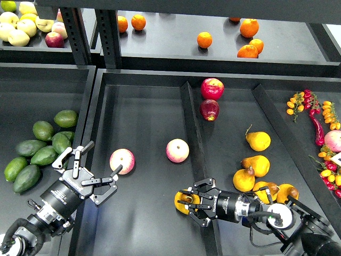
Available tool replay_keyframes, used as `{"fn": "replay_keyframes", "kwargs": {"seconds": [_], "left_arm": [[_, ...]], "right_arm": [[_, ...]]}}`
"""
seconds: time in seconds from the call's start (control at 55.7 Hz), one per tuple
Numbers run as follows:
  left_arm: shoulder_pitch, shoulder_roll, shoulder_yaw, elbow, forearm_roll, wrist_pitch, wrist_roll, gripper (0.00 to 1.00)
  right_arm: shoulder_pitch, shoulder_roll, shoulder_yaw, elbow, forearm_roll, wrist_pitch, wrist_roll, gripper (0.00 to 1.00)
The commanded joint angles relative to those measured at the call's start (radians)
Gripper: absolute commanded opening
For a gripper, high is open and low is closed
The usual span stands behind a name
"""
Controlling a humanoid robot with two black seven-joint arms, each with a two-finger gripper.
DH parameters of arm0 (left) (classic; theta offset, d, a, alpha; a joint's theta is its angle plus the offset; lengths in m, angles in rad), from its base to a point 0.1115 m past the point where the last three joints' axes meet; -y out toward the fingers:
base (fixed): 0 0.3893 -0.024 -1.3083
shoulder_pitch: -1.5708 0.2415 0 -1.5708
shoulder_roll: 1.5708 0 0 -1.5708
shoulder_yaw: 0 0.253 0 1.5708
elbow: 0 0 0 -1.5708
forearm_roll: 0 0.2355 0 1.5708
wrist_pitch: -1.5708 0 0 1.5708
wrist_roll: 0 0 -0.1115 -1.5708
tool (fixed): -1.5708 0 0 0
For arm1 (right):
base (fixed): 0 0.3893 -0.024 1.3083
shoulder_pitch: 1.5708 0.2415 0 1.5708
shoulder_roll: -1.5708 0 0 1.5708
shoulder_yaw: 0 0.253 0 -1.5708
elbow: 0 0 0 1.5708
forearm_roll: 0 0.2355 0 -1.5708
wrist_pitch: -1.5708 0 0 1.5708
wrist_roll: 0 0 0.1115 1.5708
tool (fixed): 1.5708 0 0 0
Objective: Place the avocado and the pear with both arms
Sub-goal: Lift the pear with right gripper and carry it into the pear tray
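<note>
Orange-yellow pear (184,201) sits clamped in the right end effector (190,204) over the middle bin, ready for placing; left end effector (91,173) gapes wide and empty beside the avocados (40,152).

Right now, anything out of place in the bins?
The dark red fruit and red apple sit against the center divider, apart from the apple pile. The right gripper holds the pear across that divider.
</note>
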Motion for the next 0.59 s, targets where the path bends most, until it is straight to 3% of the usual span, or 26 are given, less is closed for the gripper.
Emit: {"fn": "replay_keyframes", "kwargs": {"seconds": [0.0,0.251,0.575], "left_arm": [[0.001,0.0,0.0,0.002,0.0,0.0,0.0,0.99],[0.004,0.0,0.001,0.003,0.0,0.0,0.0,0.99],[0.005,0.0,0.004,0.005,0.0,0.0,0.0,0.99]], "right_arm": [[0.008,-0.007,0.036,0.022,0.011,0.0,0.0,0.04],[0.014,-0.076,0.119,0.056,0.014,0.0,0.0,0.05],[-0.033,-0.275,0.138,0.11,0.085,0.0,0.0,0.05]]}}
